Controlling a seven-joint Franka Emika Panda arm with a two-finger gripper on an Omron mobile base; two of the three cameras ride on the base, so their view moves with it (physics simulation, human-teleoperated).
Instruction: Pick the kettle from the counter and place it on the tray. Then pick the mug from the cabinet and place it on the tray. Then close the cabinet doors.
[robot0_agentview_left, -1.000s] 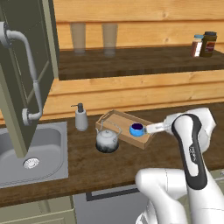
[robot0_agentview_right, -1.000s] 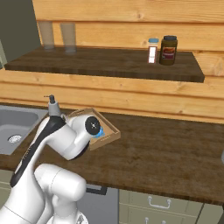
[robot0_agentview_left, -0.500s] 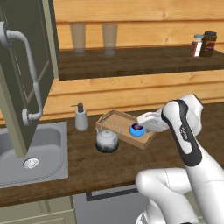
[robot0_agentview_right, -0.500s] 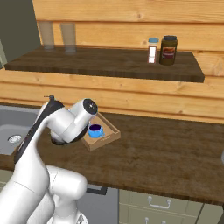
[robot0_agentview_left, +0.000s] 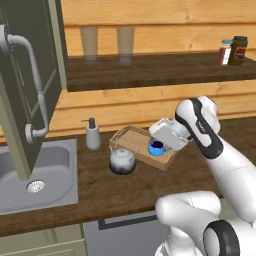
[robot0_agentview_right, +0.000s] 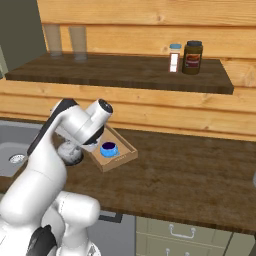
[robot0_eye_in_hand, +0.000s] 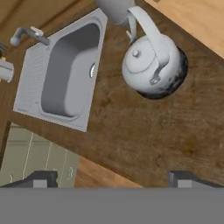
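Swung up and back since a second ago, the white arm's hand is now carried over the near corner of the tray, with the blue mug left sitting on it.

From the left base view, the bright blue round-bellied mug (robot0_agentview_left: 156, 148) is seen resting in the shallow light-wood tray (robot0_agentview_left: 134, 138), toward its 3 o'clock end; the small squat silvery-grey kettle (robot0_agentview_left: 122, 159) is stood on the dark brown wood-grain counter (robot0_agentview_left: 125, 187), a little clear of the tray's near edge at 7 o'clock rather than inside it. Through the hand view the gripper (robot0_eye_in_hand: 113, 178) is shown with its two dark tips spread wide and nothing between them, the kettle at 1 o'clock, the steel sink (robot0_eye_in_hand: 65, 70) at 10 o'clock. A tall grey-green cabinet door (robot0_agentview_left: 27, 85) is hung open at 9 o'clock.
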